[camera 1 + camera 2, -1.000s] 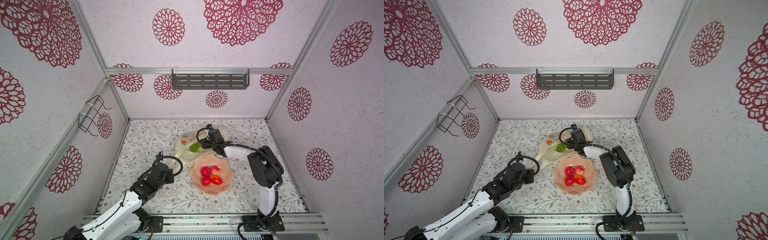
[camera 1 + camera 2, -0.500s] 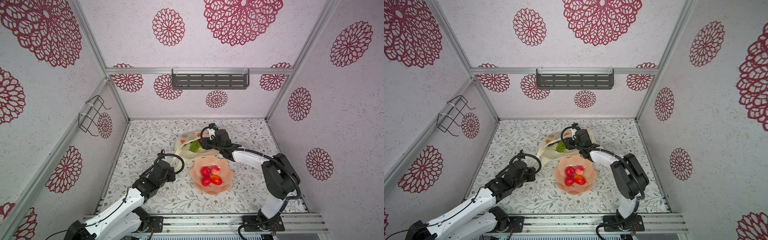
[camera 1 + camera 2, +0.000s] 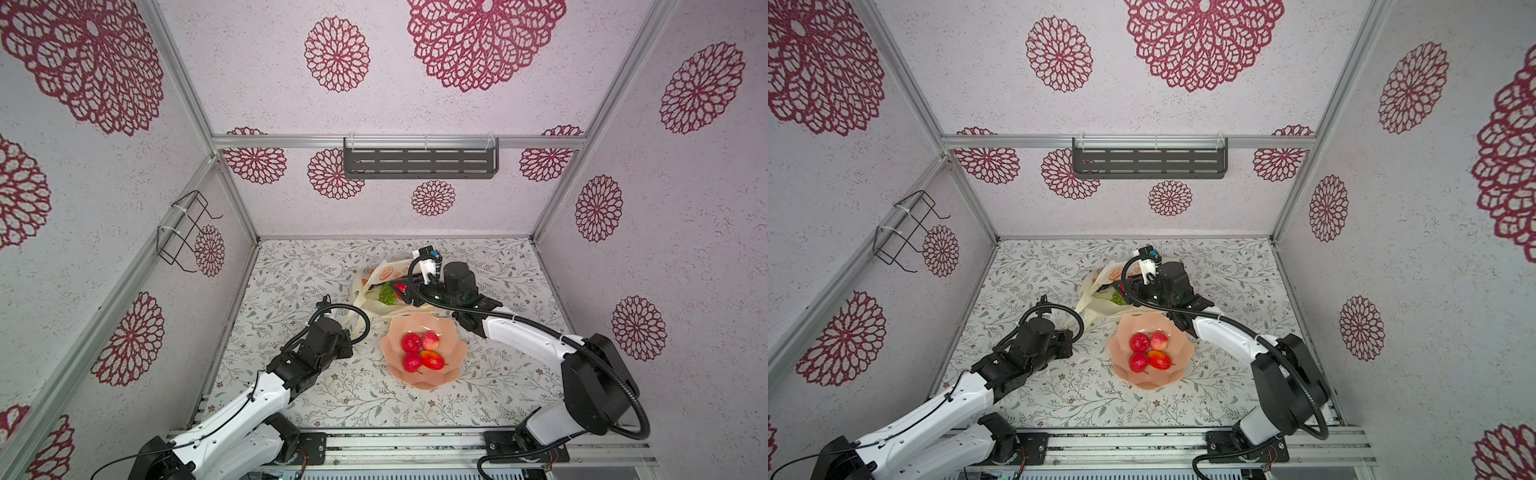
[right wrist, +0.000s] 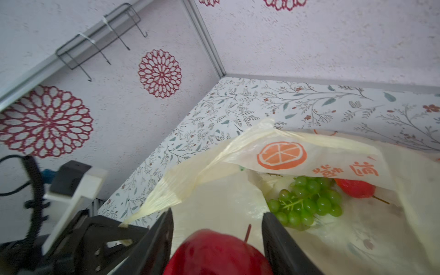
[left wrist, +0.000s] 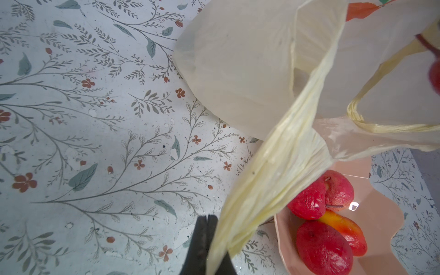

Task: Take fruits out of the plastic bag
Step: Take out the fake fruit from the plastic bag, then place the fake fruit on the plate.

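— Any writing you can read from your end?
— Only on the thin, crinkly cream-yellow plastic bag (image 4: 338,152). My right wrist view shows a row of orange printed characters (image 4: 345,170) beside its orange citrus-slice print (image 4: 281,155). They look like East Asian script, but I can't make them out.
— Elsewhere?
— Nothing legible.

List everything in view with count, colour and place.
crinkly plastic bag: one, cream-yellow, orange prints, far mid-table
toy grape bunch: one, green, in bag
stemmed toy fruit: one, red, in bag
scalloped bowl: one, peach-pink, robot-side of bag
round toy fruits: three, red, in bowl
mango-shaped toy fruit: one, red-yellow, in bowl
slotted shelf: one, grey, back wall
wire rack: one, black, left wall
left gripper: black, fingers shut on bag handle
right gripper: black, fingers gripping dark red round toy fruit
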Controlling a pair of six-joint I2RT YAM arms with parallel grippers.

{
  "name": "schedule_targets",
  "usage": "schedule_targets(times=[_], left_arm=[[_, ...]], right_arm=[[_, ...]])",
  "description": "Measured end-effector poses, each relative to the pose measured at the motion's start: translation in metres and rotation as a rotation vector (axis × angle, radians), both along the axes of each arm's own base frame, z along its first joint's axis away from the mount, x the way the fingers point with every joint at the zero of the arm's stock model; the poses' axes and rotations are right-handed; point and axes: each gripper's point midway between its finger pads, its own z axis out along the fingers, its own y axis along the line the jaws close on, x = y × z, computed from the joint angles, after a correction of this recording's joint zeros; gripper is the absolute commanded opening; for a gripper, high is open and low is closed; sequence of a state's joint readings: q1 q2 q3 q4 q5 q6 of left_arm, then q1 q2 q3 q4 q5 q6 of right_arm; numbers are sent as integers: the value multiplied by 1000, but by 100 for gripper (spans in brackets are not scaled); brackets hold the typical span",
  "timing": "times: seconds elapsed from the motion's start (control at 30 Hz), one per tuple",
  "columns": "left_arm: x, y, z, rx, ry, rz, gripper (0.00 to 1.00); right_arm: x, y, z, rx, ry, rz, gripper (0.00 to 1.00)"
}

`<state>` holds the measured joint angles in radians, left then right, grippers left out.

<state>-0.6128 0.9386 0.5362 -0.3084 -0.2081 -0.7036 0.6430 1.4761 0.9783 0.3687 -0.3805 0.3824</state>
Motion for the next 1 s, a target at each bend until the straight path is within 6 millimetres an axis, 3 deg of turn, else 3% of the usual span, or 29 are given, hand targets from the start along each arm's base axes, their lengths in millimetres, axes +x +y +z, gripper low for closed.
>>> schedule_targets(times=[0.2,0.37,0.47,0.73,1.0], left_arm=[[3,0,0,4,-8,8,0],[4,0,-1,9,-7,6,0],[4,0,-1,9,-7,6,0],[5,-1,1,16,-21,-3,0],[6,1,-3,28,-28,1,0]], right_arm=[[-50,-8,21,10,-96,79,43],[-86,-19,22,-19,-125,108,43],[-99,-36,10,-49,-105,74,43],[-125,-93,-45,-166,22,-70,43],[-132,-149,-74,-236,113,-294,44]])
